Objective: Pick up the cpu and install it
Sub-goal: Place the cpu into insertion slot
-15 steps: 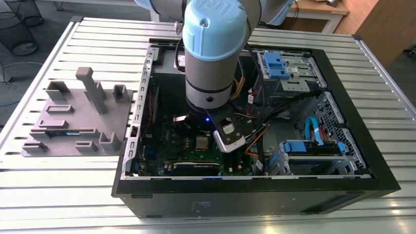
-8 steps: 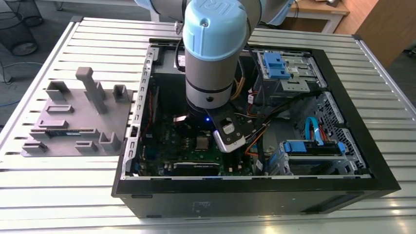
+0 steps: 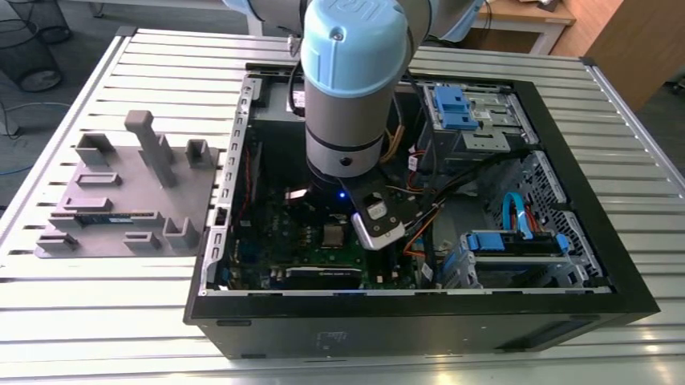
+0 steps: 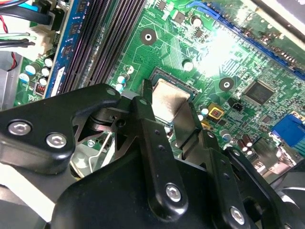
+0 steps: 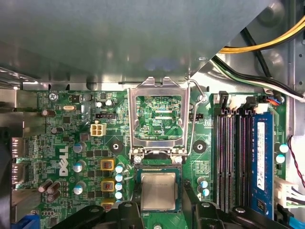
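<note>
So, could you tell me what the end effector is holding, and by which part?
It cannot be told: the end effector hangs right over the cpu, which lies in its socket.

Slatted table (image 3: 107, 321) bears tray (image 3: 120, 189) and computer case (image 3: 407, 327).

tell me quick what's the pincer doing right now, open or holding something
pincer: down over the cpu lying in the motherboard socket; open or gripping it cannot be told

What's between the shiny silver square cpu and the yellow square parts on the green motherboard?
A row of small pale-blue cylindrical capacitors stands between the cpu and the yellow square parts, in the first wrist view.
</note>
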`<state>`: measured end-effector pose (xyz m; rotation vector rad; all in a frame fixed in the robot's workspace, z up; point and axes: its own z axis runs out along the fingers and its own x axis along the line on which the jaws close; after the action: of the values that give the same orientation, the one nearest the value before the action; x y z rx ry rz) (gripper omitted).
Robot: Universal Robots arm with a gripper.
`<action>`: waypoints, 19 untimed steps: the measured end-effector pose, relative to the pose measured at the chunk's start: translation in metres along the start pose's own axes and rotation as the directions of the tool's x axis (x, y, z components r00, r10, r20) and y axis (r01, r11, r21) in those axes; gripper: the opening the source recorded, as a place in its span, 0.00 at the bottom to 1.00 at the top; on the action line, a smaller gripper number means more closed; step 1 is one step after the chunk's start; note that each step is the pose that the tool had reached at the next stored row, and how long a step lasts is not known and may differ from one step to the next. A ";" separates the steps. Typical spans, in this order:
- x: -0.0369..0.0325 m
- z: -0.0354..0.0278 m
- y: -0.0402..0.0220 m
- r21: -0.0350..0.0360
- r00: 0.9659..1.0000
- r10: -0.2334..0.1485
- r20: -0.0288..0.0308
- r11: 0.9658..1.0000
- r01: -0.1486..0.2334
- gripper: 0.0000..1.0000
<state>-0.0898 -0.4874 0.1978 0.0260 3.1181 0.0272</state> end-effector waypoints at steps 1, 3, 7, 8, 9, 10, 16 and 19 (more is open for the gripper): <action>0.0000 -0.0005 0.0000 0.000 1.000 0.000 0.000 1.000 0.000 0.45; 0.0000 -0.0017 0.0000 0.000 1.000 0.000 0.000 1.000 0.000 0.45; 0.0000 -0.0017 0.0000 0.000 1.000 0.000 0.000 1.000 0.000 0.45; 0.0000 -0.0017 0.0000 0.000 1.000 0.000 0.000 1.000 0.000 0.45; 0.0000 -0.0017 0.0000 0.000 1.000 0.000 0.000 1.000 0.000 0.45; 0.0000 -0.0017 0.0000 0.000 1.000 0.000 0.000 1.000 0.000 0.44; 0.0000 -0.0017 0.0000 0.000 1.000 0.000 0.000 1.000 0.000 0.20; 0.0000 -0.0017 0.0000 0.000 1.000 0.000 0.000 1.000 0.000 0.11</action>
<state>-0.0898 -0.4874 0.1995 0.0260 3.1181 0.0275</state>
